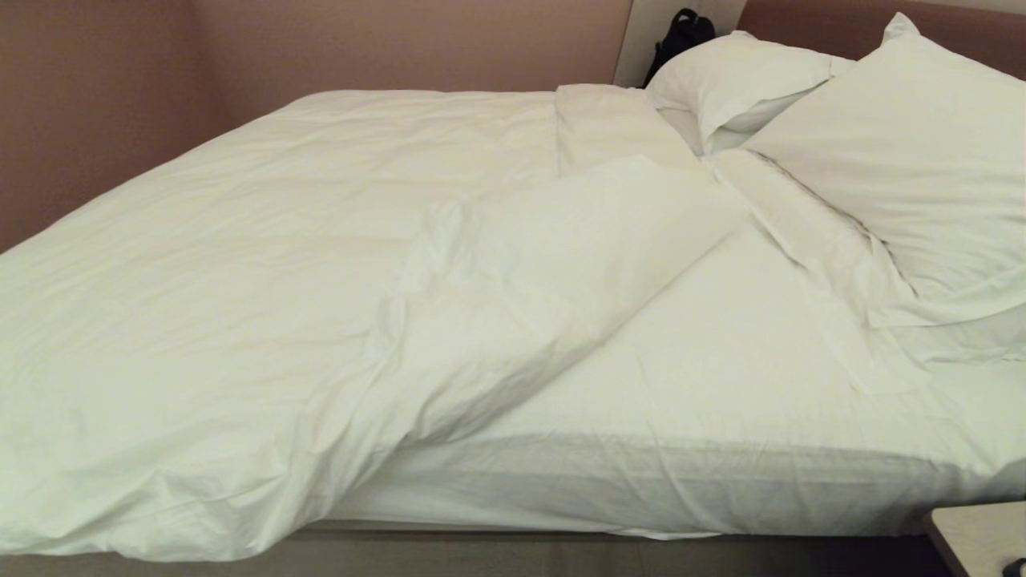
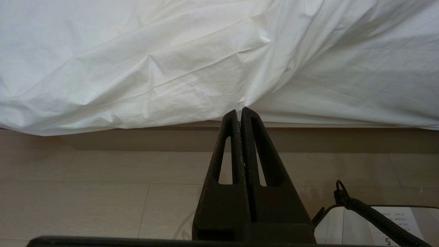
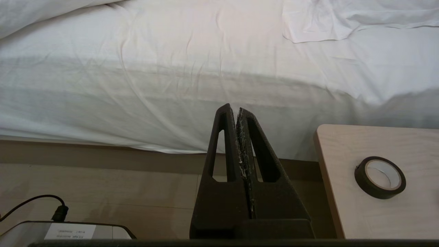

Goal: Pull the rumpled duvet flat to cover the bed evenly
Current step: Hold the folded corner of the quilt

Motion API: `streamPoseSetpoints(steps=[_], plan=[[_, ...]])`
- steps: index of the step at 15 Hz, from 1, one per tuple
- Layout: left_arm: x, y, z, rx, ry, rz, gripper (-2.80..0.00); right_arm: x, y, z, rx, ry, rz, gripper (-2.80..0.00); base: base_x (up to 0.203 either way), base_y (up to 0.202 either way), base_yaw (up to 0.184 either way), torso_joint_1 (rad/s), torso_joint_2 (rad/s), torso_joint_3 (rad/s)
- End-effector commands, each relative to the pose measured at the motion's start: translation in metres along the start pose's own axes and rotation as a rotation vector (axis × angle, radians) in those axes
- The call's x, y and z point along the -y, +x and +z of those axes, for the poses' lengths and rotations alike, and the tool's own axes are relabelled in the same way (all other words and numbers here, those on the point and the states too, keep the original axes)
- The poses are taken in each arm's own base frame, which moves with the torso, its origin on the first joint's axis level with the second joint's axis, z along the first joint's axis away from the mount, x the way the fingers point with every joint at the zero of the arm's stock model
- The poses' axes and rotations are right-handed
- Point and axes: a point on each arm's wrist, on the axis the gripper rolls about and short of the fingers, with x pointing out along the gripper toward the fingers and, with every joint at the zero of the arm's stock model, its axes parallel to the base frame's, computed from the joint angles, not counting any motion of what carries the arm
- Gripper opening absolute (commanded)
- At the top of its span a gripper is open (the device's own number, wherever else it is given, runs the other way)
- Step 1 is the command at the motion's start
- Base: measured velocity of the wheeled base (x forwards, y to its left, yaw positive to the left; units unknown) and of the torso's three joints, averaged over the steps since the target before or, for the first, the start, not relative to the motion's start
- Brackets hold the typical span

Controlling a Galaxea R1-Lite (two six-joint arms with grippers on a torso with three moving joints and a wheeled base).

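where pinkish wall [image 1: 120, 96] backs bed [image 1: 721, 481] | duvet [image 1: 240, 280] rumpled left

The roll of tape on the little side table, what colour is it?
Black tape, seen best in the right wrist view.

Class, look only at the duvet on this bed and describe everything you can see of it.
The duvet is a thick, puffy white quilt in a creased cotton-looking cover. It lies rumpled over the bed's left part, its near right corner folded back diagonally, baring the fitted sheet. Its top edge lies just short of the pillows. Its near edge hangs over the side of the bed toward the floor. Neither end effector touches it.
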Motion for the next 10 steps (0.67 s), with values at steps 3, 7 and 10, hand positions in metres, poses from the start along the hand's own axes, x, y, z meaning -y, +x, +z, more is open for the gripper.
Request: streamPoseSetpoints(steps=[3, 7, 10], plan=[[0.0, -0.0001, 0.0, 0.0, 0.0, 0.0, -2.8, 0.0, 0.0001, 0.0, -0.001, -0.001, 0.002, -2.8, 0.0, 0.0, 0.0, 0.0, 0.0, 0.0], [0.0, -0.0001, 0.0, 0.0, 0.0, 0.0, -2.8, 0.0, 0.0001, 0.0, -0.001, -0.002, 0.002, -2.8, 0.0, 0.0, 0.0, 0.0, 0.0, 0.0], [0.0, -0.0001, 0.0, 0.0, 0.0, 0.0, -2.8, 0.0, 0.0001, 0.0, -0.001, -0.001, 0.002, -2.8, 0.0, 0.0, 0.0, 0.0, 0.0, 0.0]])
